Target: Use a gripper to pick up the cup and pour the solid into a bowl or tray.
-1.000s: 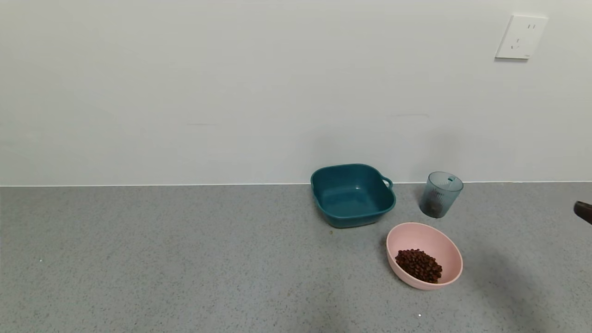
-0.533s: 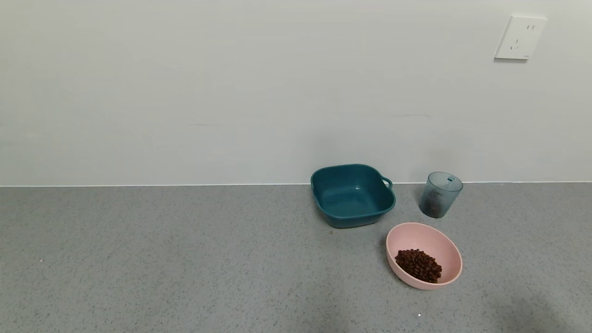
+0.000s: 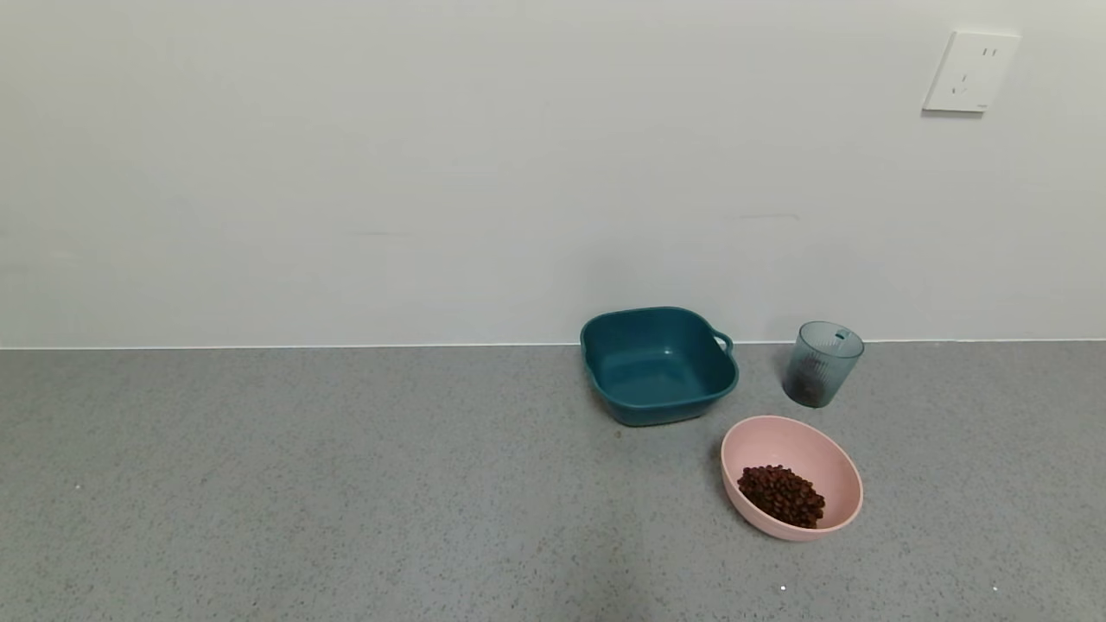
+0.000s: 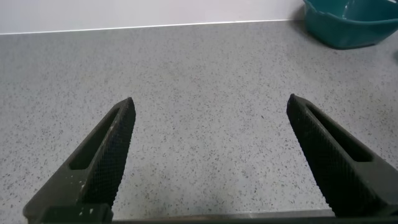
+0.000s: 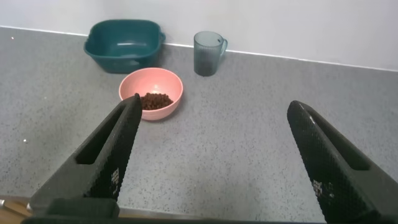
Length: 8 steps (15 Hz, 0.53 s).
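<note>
The blue-grey ribbed cup (image 3: pixel 822 364) stands upright near the wall, to the right of the teal basin; it also shows in the right wrist view (image 5: pixel 208 53). The pale pink bowl (image 3: pixel 804 447) sits in front of the cup and holds a pile of dark brown pellets (image 3: pixel 783 496); both show in the right wrist view, bowl (image 5: pixel 163 83) and pellets (image 5: pixel 153 100). My right gripper (image 5: pixel 214 106) is open and empty, well back from the bowl and cup. My left gripper (image 4: pixel 211 102) is open and empty over bare counter. Neither gripper shows in the head view.
A dark teal square basin (image 3: pixel 658 364) with a handle stands empty by the wall, left of the cup; it also shows in the right wrist view (image 5: pixel 124 45) and the left wrist view (image 4: pixel 354 22). A wall socket (image 3: pixel 964 72) is up at the right.
A dark arm tip at the head view's right edge one second ago has withdrawn out of view. Its shadow on the counter has faded. Cup, bowl and basin have not moved.
</note>
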Each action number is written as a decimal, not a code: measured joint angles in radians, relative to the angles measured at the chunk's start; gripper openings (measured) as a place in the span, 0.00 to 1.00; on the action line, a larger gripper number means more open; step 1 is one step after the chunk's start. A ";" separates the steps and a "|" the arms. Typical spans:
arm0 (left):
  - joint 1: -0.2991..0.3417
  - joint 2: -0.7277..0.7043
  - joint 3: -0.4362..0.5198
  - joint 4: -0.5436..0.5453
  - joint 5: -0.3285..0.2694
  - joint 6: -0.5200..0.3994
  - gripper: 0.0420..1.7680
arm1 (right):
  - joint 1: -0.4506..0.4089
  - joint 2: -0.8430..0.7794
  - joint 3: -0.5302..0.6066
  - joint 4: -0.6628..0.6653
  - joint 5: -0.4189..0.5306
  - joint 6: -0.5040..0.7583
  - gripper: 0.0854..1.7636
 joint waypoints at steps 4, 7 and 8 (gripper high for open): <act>0.000 0.000 0.000 0.000 0.000 0.000 0.99 | -0.001 -0.118 0.061 0.000 0.014 -0.001 0.96; 0.000 0.000 0.000 0.000 0.000 0.000 0.99 | -0.005 -0.193 0.137 -0.008 0.003 0.000 0.96; 0.000 0.000 0.000 0.000 0.000 0.000 0.99 | -0.005 -0.212 0.164 -0.010 -0.001 0.000 0.96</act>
